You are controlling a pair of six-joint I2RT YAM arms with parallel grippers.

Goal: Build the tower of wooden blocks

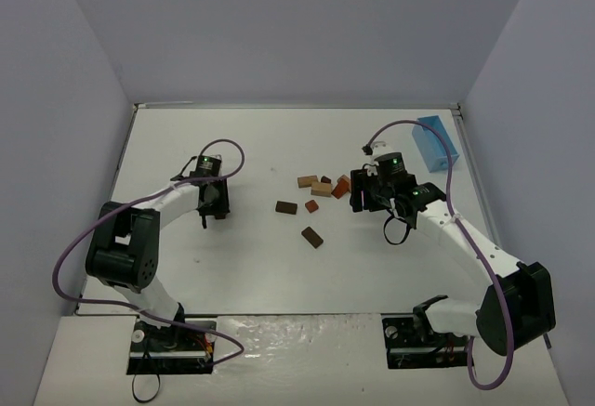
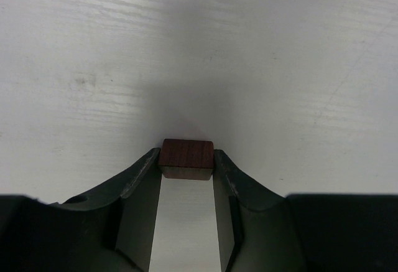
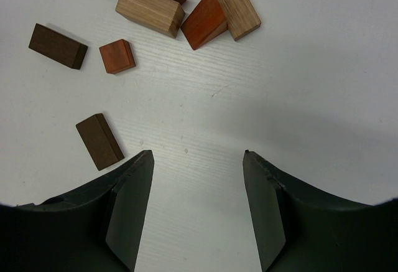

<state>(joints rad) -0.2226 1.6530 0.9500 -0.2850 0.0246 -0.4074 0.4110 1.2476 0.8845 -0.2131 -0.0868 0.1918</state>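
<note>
A small reddish-brown wood block [image 2: 186,157] is pinched between the fingertips of my left gripper [image 2: 186,162], which is shut on it just above the white table. From the top camera the left gripper [image 1: 213,209] sits at the table's left and hides this block. Loose wood blocks lie mid-table: two dark brown cuboids [image 3: 57,46] [image 3: 99,141], a reddish cube [image 3: 117,56], three tan cuboids [image 3: 150,9] and an orange wedge [image 3: 204,21]. My right gripper [image 3: 198,157] stands open and empty, just right of the cluster [image 1: 322,188]. No wood block tower shows in any view.
A light blue box [image 1: 436,143] stands at the back right near the wall. White walls close in the table [image 1: 260,146] on three sides. The right arm's purple cable [image 1: 409,125] loops above its wrist.
</note>
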